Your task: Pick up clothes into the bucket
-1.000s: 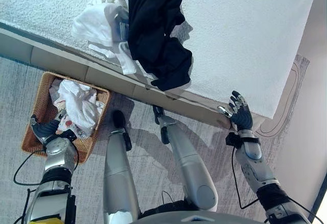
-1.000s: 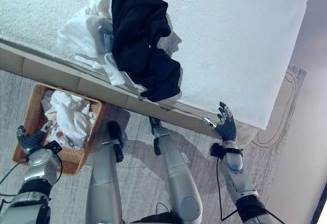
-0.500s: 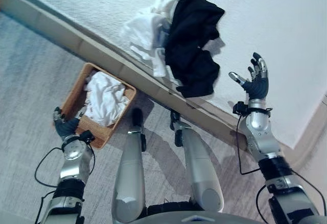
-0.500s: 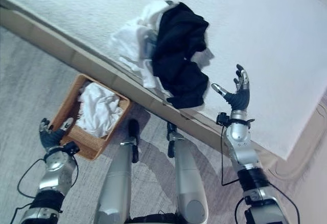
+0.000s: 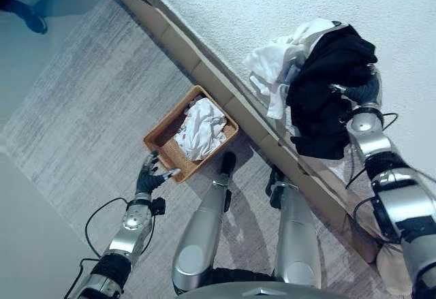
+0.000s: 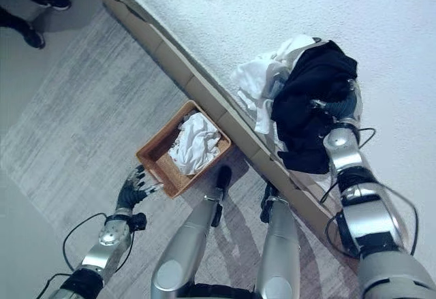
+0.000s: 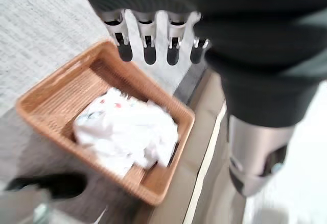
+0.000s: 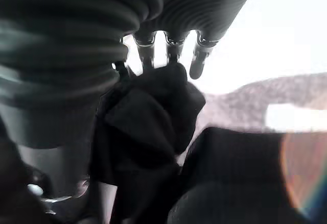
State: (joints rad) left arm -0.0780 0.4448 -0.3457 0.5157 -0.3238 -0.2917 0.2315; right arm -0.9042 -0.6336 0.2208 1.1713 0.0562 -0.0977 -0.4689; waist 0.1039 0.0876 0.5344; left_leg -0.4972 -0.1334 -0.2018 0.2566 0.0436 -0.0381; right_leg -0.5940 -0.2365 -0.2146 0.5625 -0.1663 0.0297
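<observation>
— meanwhile, where is the black garment (image 5: 327, 95) lying?
— on the bed (image 5: 231, 13), atop white clothes (image 5: 276, 64); the right hand (image 5: 364, 91), raised clear a moment ago, is pressing into it, fingers seemingly straight.
— handling?
— soft, light; bunch a thick fold. the left hand (image 5: 146, 173) is hovering spread beside the basket (image 5: 158, 134).

A white textured bed (image 5: 225, 13) is seen across the upper right of the frame, edged by a tan base (image 5: 204, 74) running diagonally. Near that edge a heap of clothes is piled on it: a black garment (image 5: 327, 95) (draped partly over the side) against white clothes (image 5: 276, 67). On the grey carpeted floor (image 5: 82, 108), a woven basket (image 5: 160, 139) holding white cloth (image 5: 201, 125) is set just beside the base.
</observation>
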